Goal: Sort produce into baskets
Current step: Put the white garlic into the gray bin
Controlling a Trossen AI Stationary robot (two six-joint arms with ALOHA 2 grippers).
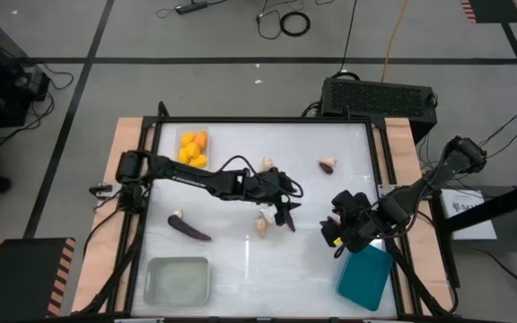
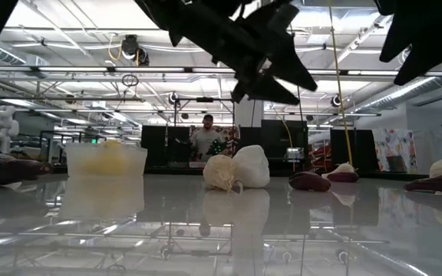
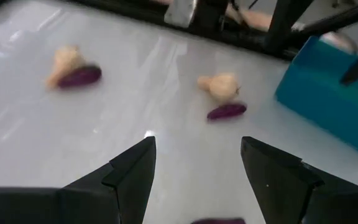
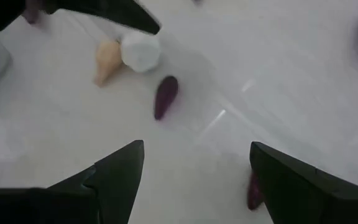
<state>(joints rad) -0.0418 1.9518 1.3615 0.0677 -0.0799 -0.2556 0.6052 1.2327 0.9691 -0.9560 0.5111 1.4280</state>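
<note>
Left end effector (image 1: 285, 211) open-fingered above small eggplant (image 1: 289, 222), mid-table.

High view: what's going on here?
Two arms are sorting produce on the table. The left gripper hangs open mid-table over a small eggplant and bulbs, holding nothing. The right gripper is open beside the teal basket, which looks empty. Orange fruits already sit in the clear basket; the grey basket looks empty. A long eggplant lies loose.

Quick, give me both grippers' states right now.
Left gripper: open, holding nothing, over the white table middle.
Right gripper: open, holding nothing, beside the teal rectangular basket.
</note>
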